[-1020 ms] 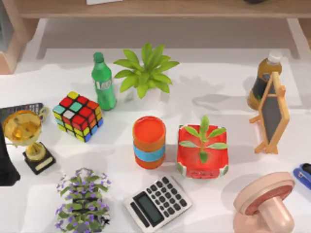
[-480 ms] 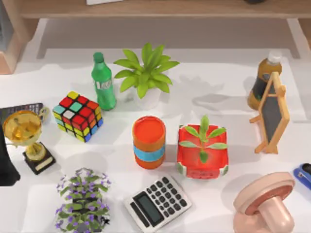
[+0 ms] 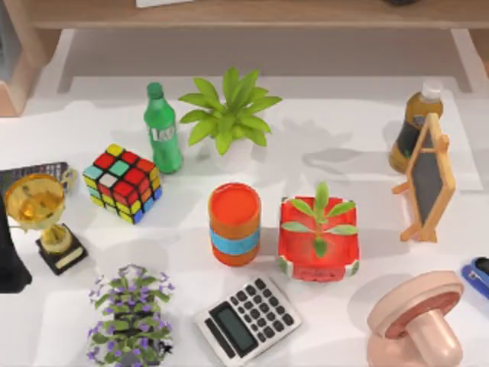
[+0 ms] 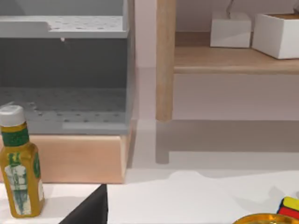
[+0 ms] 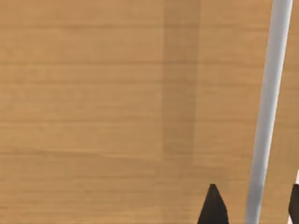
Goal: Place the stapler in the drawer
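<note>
In the right wrist view the right pincer (image 5: 252,205) is seen as two dark fingertips standing apart on either side of a pale vertical bar, which may be a drawer handle, against a wooden front; nothing is gripped, and whether the bar is touched cannot be told. The left arm is seen as a dark shape at the table's left edge in the top view, and how its pincer stands cannot be told. The stapler (image 3: 477,275) lies untouched at the far right edge of the table (image 3: 336,138), partly cut off by the frame, just beside the pink lamp-like object (image 3: 416,317) and below the small chalkboard easel (image 3: 428,177). It is judged to be small, stiff and light, with smooth, possibly slippery plastic sides. A hold across its narrow width, near the middle of the body, would probably suit it best.
</note>
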You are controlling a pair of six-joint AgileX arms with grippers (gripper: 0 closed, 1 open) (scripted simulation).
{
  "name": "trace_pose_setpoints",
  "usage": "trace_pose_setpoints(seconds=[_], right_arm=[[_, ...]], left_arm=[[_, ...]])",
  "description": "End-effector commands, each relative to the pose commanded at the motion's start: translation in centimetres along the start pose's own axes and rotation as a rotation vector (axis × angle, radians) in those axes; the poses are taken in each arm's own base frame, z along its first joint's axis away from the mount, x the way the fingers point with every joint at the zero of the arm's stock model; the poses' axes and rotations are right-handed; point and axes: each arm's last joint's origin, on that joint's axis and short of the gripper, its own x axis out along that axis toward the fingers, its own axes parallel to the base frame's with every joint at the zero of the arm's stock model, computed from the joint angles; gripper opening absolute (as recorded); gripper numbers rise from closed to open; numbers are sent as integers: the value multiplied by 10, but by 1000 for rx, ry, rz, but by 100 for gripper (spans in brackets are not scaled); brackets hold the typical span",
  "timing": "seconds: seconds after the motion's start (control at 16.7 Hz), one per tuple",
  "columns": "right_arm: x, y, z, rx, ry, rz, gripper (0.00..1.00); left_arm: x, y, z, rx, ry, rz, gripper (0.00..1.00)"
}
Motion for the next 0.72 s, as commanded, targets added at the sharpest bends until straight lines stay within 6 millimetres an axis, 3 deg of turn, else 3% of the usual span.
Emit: trace_pose_setpoints(seconds=[0.3, 0.72], right_arm=[[0, 0, 0, 0, 0, 0, 98], [0, 0, 0, 0, 0, 0, 100]], left_arm=[[0, 0, 0, 0, 0, 0, 100], [0, 0, 0, 0, 0, 0, 100]])
